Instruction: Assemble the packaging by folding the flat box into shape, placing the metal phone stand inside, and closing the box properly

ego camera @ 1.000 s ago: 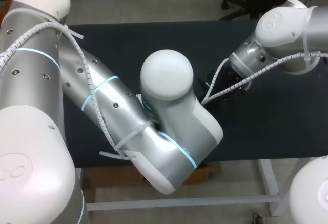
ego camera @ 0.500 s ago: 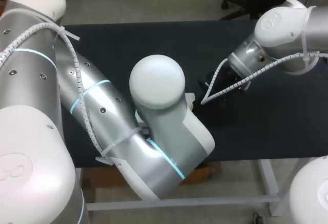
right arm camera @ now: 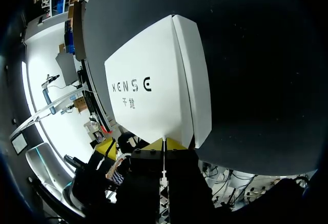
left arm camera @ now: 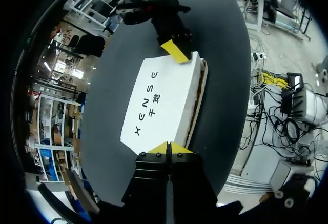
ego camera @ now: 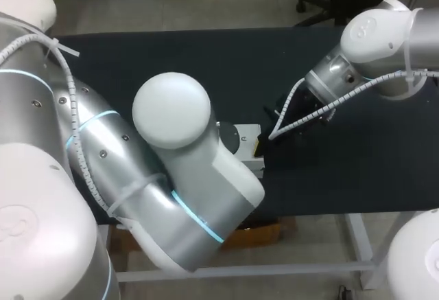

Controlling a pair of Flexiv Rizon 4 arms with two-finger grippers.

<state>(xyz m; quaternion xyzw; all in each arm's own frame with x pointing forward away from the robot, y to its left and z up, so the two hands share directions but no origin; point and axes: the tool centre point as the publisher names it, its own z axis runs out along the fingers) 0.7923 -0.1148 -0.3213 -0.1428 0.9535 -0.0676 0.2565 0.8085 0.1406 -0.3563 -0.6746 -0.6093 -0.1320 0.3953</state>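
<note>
The white printed box (left arm camera: 164, 98) lies closed and flat on the dark table (ego camera: 171, 53). In the head view only a corner of the box (ego camera: 248, 136) shows past my left arm's elbow. My left gripper (left arm camera: 167, 147) is shut, its yellow tips together at the box's near short edge, holding nothing. My right gripper (left arm camera: 175, 52) rests on the opposite end of the box. In its own view the right gripper (right arm camera: 164, 143) is shut, tips touching the edge of the box (right arm camera: 154, 85). The right gripper (ego camera: 260, 146) comes in from the right. The metal phone stand is out of sight.
My left arm's large elbow (ego camera: 178, 149) covers the table's middle front and hides its own gripper from above. The table's front edge (ego camera: 329, 212) runs close in front of the box. Bare dark surface lies at the back and far right.
My left arm has swung toward the left and front, uncovering a corner of the box in the head view. The right arm has kept still.
</note>
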